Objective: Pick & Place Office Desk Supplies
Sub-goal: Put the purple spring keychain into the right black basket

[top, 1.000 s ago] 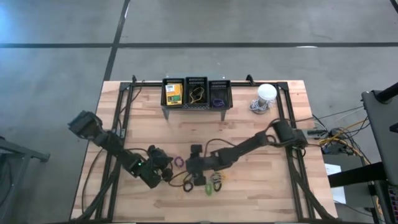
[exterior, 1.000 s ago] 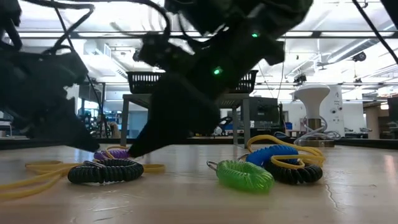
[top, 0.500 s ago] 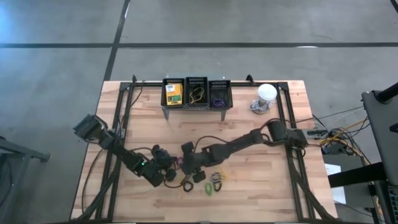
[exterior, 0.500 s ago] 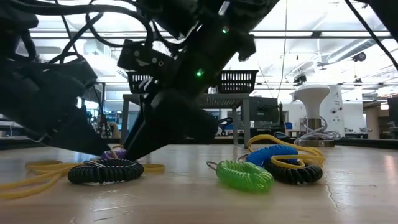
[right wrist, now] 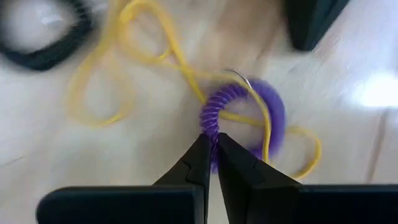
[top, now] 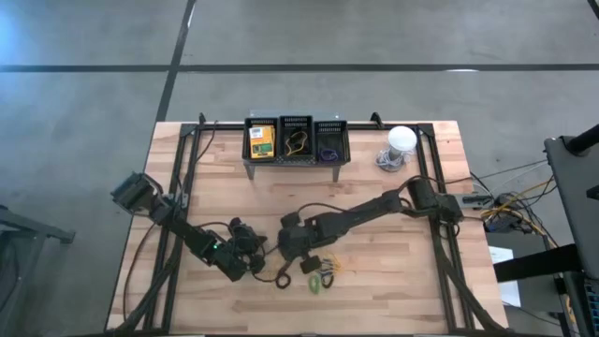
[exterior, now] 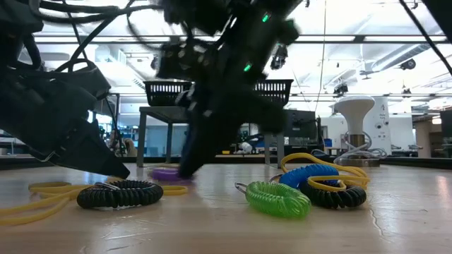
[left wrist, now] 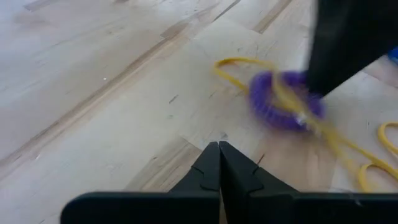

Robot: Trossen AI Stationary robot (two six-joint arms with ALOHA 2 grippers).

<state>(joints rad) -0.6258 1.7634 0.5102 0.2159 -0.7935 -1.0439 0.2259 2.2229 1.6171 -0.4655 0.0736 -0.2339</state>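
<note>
A purple coil band lies on the wood table with a yellow rubber band looped across it; it also shows in the left wrist view and the low view. My right gripper is shut on the coil at the table's near middle. My left gripper is shut and holds nothing, just left of the coil, its tips low over the table. A black coil, a green coil and a blue coil lie nearby. My right gripper pinches the purple coil's near rim between its two fingertips. The fingers slant down from the table's right side. The coil's other side lies on the table with the yellow band over it.
Three black bins on a grey shelf stand at the far edge; the left bin holds a yellow-and-green crayon box. A white bulb-like object stands at the far right. More yellow bands lie near the front.
My right gripper went toward the table's left to the purple coil, then drew back to the right, and the coil slid along the table to the right with it. My left gripper came lower toward the coil and then kept still.
</note>
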